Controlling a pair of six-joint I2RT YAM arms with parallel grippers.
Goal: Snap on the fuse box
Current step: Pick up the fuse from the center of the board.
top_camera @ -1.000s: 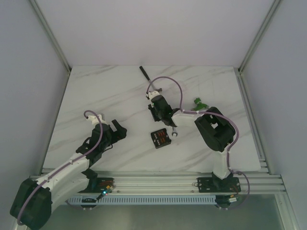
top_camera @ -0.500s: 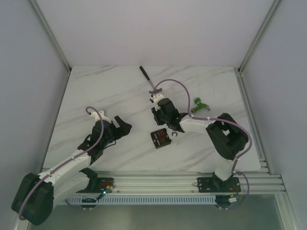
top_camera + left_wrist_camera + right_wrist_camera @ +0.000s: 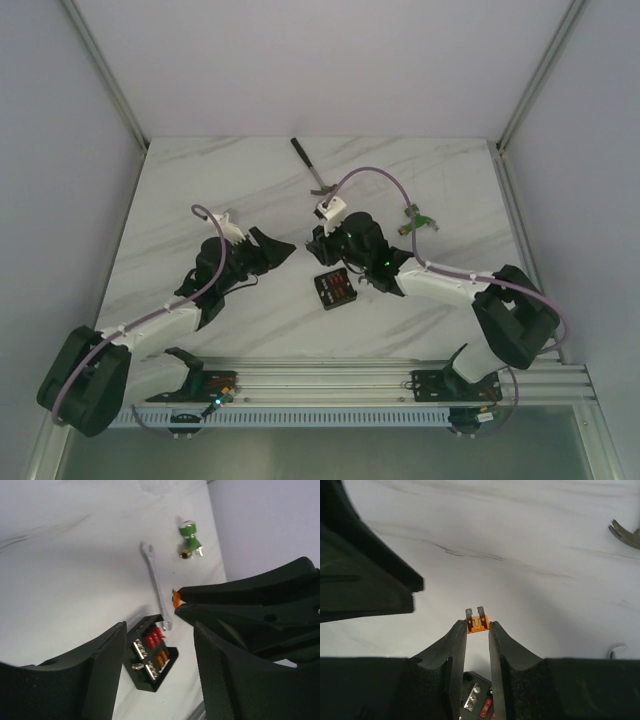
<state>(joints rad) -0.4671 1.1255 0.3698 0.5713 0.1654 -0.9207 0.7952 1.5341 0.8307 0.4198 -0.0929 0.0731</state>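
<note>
The fuse box (image 3: 335, 288) is a small black open box with red and orange fuses, lying flat on the marble table. It also shows in the left wrist view (image 3: 152, 652) and at the bottom of the right wrist view (image 3: 477, 700). My right gripper (image 3: 318, 243) (image 3: 477, 626) hovers just above and beyond the box, shut on a tiny orange blade fuse (image 3: 477, 624) with its prongs pointing outward. The fuse also shows in the left wrist view (image 3: 175, 598). My left gripper (image 3: 280, 248) (image 3: 160, 630) is open and empty, just left of the box, facing the right gripper.
A silver wrench (image 3: 312, 168) (image 3: 157, 587) lies behind the box, its upper part hidden under the right arm in the top view. A green connector (image 3: 415, 222) (image 3: 189, 542) lies at the right. The rail runs along the near edge of the table.
My left gripper has swung right and forward, close to the fuse box. My right arm has stretched out low to the right, and its gripper now points left over the box.
</note>
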